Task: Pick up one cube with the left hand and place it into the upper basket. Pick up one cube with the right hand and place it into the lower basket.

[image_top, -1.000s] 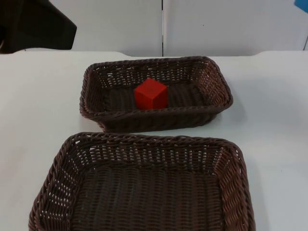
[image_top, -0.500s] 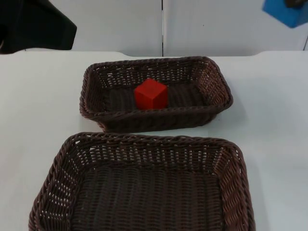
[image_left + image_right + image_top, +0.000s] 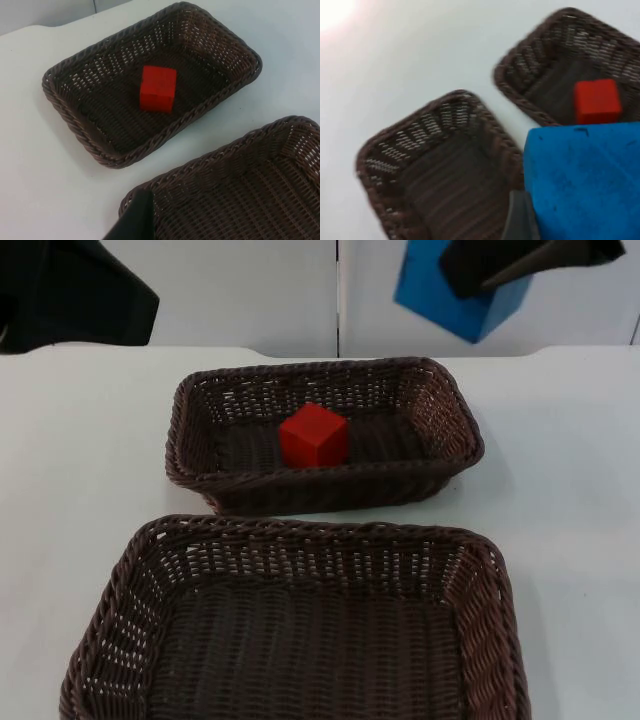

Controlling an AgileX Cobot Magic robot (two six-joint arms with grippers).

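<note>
With a red cube point(image 3: 313, 435) already in the upper basket point(image 3: 440, 405), the right gripper point(image 3: 500, 265), pinching a blue cube point(image 3: 440, 295) above the worktop's far edge, must next carry it to the lower basket point(image 3: 130, 570); the left gripper's state cannot be told.

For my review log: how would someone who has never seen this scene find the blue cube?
Start from the upper basket holding the red cube. Above its far right corner, the right gripper holds the blue cube in the air, the only cube off the table.
</note>
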